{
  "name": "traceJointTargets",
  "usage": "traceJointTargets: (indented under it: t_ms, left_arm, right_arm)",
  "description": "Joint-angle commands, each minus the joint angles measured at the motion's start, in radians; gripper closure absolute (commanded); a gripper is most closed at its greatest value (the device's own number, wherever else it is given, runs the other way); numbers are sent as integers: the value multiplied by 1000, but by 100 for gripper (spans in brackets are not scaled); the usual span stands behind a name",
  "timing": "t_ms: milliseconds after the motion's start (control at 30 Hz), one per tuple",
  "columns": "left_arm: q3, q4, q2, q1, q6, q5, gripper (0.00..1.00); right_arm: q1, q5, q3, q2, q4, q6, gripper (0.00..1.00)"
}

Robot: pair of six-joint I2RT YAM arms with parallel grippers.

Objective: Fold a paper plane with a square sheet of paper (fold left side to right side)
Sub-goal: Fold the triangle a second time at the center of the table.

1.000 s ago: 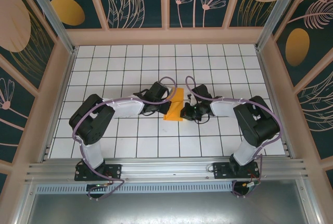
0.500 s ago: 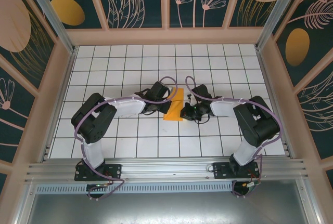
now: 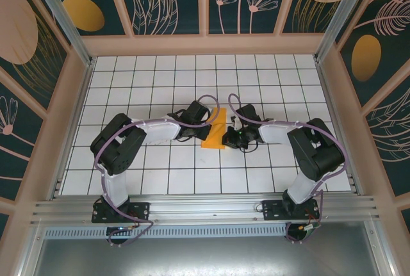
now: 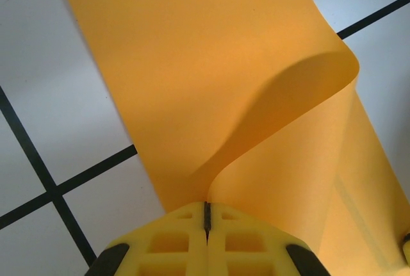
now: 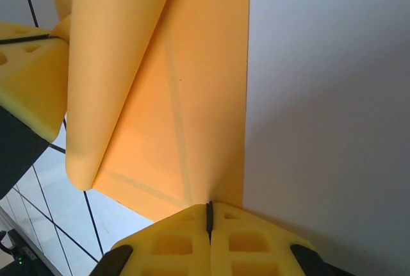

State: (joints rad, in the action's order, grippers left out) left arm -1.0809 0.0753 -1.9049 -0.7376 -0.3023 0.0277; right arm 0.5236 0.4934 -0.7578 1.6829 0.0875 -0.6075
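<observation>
Left-to-right fold in hand: the square sheet of paper [image 3: 215, 134], mid-worktop [image 3: 160, 77], is curled over, its flap grasped by the left pincer [image 4: 206, 215]. The right pincer [image 5: 209, 215] is clenched against its edge. Edge alignment is required next.

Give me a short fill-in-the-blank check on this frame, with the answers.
The paper is ____ in colour.
The left gripper is ____ on the paper's raised edge.
In the top view, the paper lies ____ the left gripper and the right gripper.
Answers: orange; shut; between.
</observation>
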Motion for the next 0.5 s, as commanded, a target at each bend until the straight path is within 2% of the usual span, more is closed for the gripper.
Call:
traceJointTargets:
  t_ms: [0, 300, 467]
  left_arm:
    - [-23, 13, -14, 9, 20, -28, 100]
    - [-20, -1, -17, 8, 22, -22, 100]
    - [-11, -21, -17, 9, 31, 18, 100]
  right_arm:
    - [5, -42, -2, 30, 90, 23, 99]
    - [5, -41, -3, 30, 89, 25, 99]
    - [5, -35, -5, 29, 81, 25, 99]
